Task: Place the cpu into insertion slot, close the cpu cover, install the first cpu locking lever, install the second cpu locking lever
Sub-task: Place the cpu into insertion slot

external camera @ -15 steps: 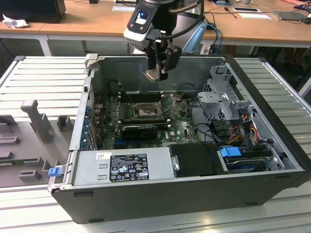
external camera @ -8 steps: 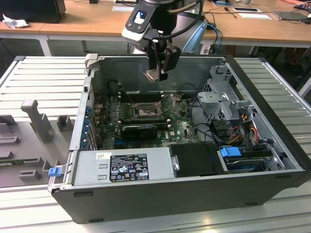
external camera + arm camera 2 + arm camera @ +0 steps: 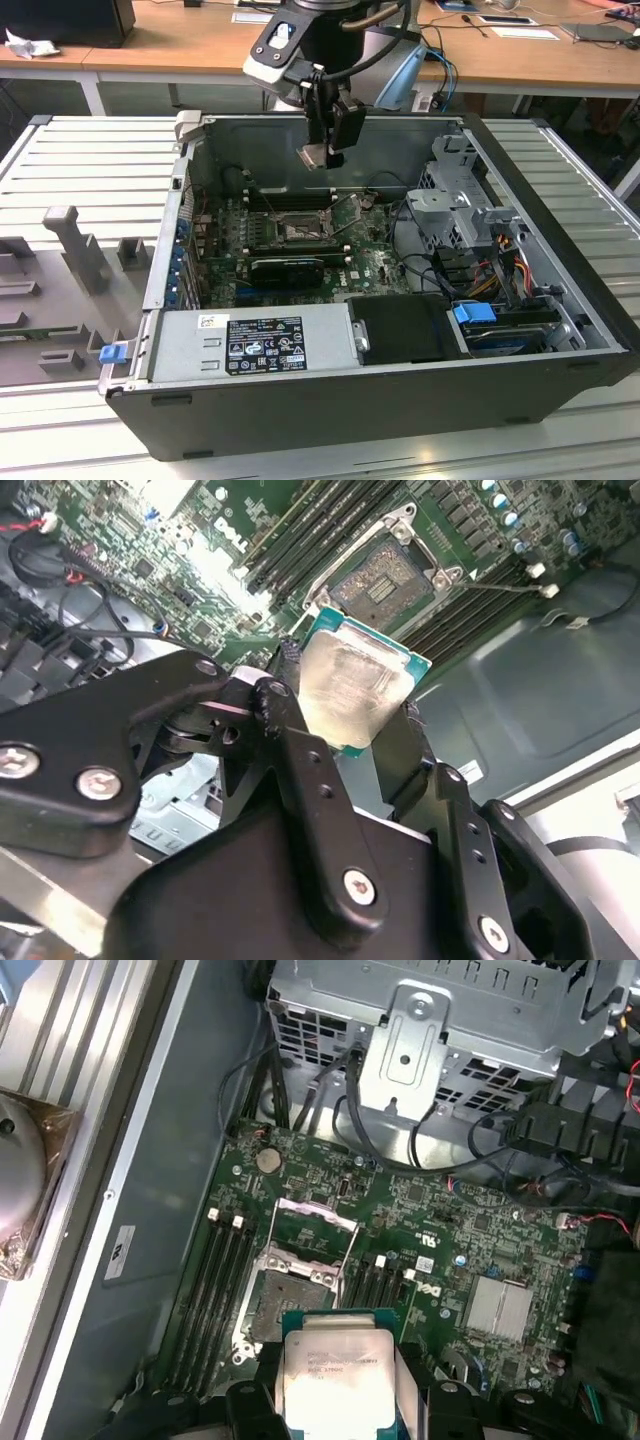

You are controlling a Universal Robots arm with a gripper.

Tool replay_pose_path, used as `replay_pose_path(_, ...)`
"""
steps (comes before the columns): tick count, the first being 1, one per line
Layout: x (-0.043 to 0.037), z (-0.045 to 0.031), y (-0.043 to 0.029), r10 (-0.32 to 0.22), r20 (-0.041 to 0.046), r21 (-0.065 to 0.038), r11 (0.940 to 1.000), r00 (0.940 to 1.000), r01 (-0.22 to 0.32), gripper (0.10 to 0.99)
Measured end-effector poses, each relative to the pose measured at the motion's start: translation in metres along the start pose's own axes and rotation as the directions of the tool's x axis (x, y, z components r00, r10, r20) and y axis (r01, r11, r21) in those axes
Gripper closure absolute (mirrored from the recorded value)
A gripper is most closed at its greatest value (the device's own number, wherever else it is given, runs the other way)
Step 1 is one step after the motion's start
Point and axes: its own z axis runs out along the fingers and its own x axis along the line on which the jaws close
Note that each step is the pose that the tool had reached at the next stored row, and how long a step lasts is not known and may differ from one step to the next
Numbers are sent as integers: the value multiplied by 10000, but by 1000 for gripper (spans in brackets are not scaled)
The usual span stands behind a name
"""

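The cpu (image 3: 314, 157) hangs in the air above the rear of the open computer case, its pale metal face (image 3: 350, 690) showing, and my gripper (image 3: 328, 148) is shut on its edges. Both wrist views show the black fingers (image 3: 292, 710) pinching the chip (image 3: 335, 1380) from two sides. Below it, on the green board, the insertion slot (image 3: 297, 232) lies uncovered with its dark contact field (image 3: 283, 1302) exposed. The cpu cover (image 3: 318, 1222) is a silvery frame folded back from the slot's edge nearest the drive cage. The chip is well clear of the slot and not touching it.
A black ribbed card (image 3: 287, 268) lies just in front of the slot. The metal drive cage (image 3: 462, 205) with cables fills the case's side at the exterior view's right. The power supply (image 3: 255, 343) runs along the front wall. Grey fixtures (image 3: 75, 245) stand outside the case.
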Motion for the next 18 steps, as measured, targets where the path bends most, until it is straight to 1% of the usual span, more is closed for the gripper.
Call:
replay_pose_path(4, 0, 37, -7, 331, 29, -8, 9995, 9994, -331, 557)
replay_pose_path(5, 0, 54, -9, 580, 51, -13, 9983, 9983, -580, 557)
replay_pose_path(7, -1, 79, -10, 1130, 98, -29, 9936, 9935, -1130, 557)
replay_pose_path(8, -1, 82, -11, 1236, 107, -32, 9923, 9923, -1236, 557)
replay_pose_path(14, -1, 104, -13, 1431, 125, -35, 9897, 9896, -1431, 557)
replay_pose_path(17, -1, 111, -14, 1700, 145, -47, 9854, 9853, -1699, 557)
replay_pose_path(18, -1, 115, -15, 1872, 161, -52, 9823, 9822, -1871, 557)
